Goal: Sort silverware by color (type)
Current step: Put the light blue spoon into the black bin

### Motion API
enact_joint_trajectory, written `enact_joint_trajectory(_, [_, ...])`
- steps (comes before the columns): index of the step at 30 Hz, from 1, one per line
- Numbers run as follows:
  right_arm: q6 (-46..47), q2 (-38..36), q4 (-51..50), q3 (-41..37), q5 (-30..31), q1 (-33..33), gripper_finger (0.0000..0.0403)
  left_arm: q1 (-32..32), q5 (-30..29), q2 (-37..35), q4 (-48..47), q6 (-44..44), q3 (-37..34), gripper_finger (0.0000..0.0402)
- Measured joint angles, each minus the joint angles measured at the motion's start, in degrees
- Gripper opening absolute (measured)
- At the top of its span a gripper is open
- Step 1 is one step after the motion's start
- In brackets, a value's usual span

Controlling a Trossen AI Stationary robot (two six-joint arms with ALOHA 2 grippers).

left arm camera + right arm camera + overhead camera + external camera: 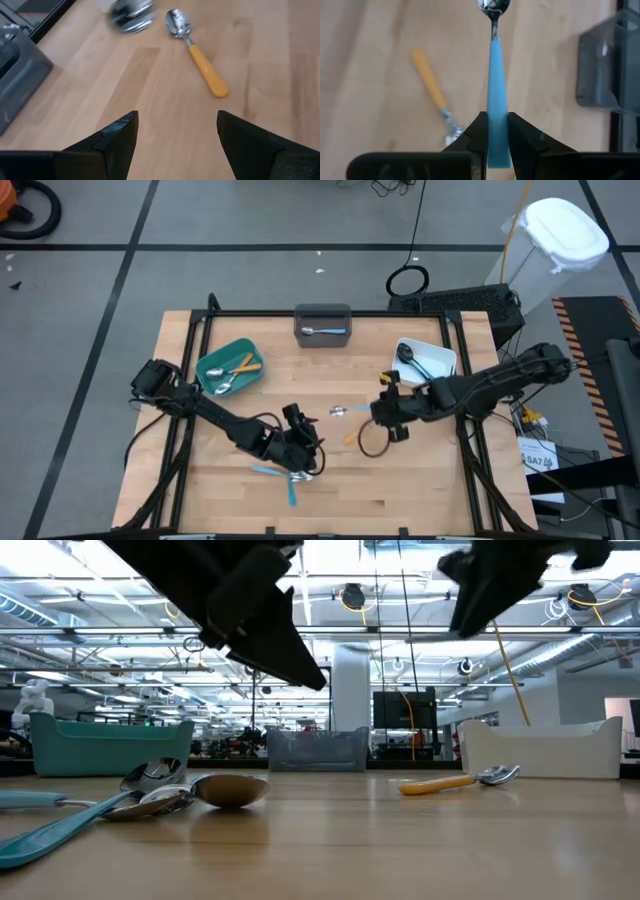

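My right gripper (374, 412) is shut on a blue-handled spoon (494, 55) above the table's middle. An orange-handled spoon (431, 92) lies flat on the table under it and also shows in the left wrist view (199, 59). My left gripper (175, 125) is open and empty, raised over the table's near middle (305, 448), its fingers pointing toward the orange spoon. Blue-handled silverware (283, 478) lies on the table near the front edge, just beside my left gripper, and shows in the low view (110, 802). My right gripper pinches the blue handle (494, 125) between its two fingers, near the handle's free end. The fingers lie along the spoon, coming from the table's right. The spoon sticks out past the fingertips toward the table's left, its silver bowl (493, 7) foremost, lifted clear of the table.
A teal bin (212, 376) at the back left holds orange-handled pieces. A grey bin (323, 314) at the back middle holds a blue-handled spoon. A white bin (445, 356) at the back right holds a black piece. Bare wood lies at the front right.
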Motion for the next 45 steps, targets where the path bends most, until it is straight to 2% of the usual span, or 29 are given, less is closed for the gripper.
enact_joint_trajectory(13, [-17.63, 0.01, 18.22, -3.47, -1.12, -17.76, 0.0044, -1.06, 0.02, 0.02, 0.54, -2.04, 0.0, 0.0268])
enact_joint_trajectory(19, [-21.75, 0.01, 25.57, -3.47, -7.99, -25.71, 0.0044, -1.06, 0.0, 0.02, 0.05, -0.37, 0.0, 0.0268])
enact_joint_trajectory(29, [-25.55, 1.74, 37.42, -3.44, -23.23, -36.44, 0.0044, -1.06, 0.0, 0.07, -1.49, 1.41, 0.0, 0.0269])
enact_joint_trajectory(36, [-26.11, 6.69, 45.56, -2.39, -31.15, -42.85, 0.0044, -1.13, 0.16, 0.07, -1.65, 0.31, 0.0, 0.0268])
enact_joint_trajectory(45, [-26.04, 16.69, 45.85, 4.79, -39.29, -50.35, 0.0045, -1.28, 2.23, 0.07, -4.72, -1.78, 0.0, 0.0268])
